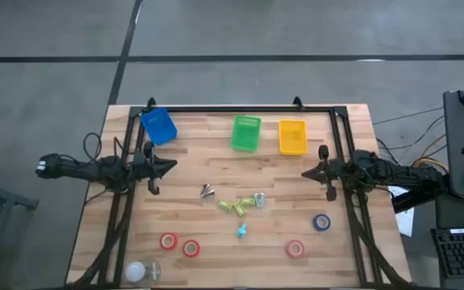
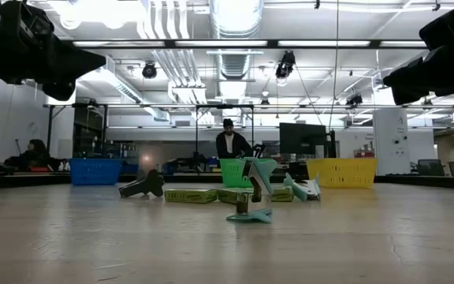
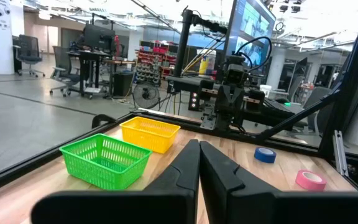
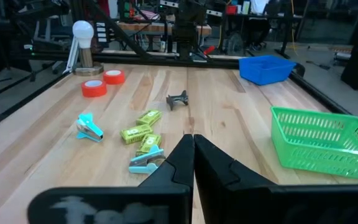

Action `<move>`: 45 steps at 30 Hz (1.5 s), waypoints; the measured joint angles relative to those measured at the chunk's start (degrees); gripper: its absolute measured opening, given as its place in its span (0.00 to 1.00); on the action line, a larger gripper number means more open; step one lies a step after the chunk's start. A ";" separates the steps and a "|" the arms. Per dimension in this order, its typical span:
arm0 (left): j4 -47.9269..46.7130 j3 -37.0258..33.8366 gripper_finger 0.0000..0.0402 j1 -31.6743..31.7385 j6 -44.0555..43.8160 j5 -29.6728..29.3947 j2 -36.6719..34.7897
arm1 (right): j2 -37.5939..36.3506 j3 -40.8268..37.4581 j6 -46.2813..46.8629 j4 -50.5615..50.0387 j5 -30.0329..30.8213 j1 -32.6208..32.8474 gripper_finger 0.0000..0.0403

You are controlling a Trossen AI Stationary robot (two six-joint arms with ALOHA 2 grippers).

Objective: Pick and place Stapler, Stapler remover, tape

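I am holding both claws, left [image 1: 170, 167] and right [image 1: 305, 173], closed and empty; the light, rigid tape rolls [image 1: 168, 241] suit rim pinches.

**Lighting and picture quality**

Bright, even overhead light. Ceiling strip lights [image 2: 251, 43] blow out to white glare in the low view. Tabletop [image 1: 216, 145] evenly lit from above, shadows short and soft. Low view: near tabletop blurred, arms reduced to dark silhouettes. Wrist views: own fingers [image 3: 185, 177] dark, soft-edged, out of focus; background room bright.
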 joint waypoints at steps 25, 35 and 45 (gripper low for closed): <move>-0.17 0.00 0.03 -0.01 0.00 0.00 0.01 | 9.46 0.12 55.12 13.93 1.47 16.36 0.15; -0.24 0.01 0.03 -0.02 0.00 0.00 0.01 | 32.85 3.72 72.05 13.90 13.37 33.57 0.44; -0.13 -0.01 0.03 -0.02 0.00 0.00 0.01 | 54.63 22.51 78.03 5.42 11.45 38.56 0.47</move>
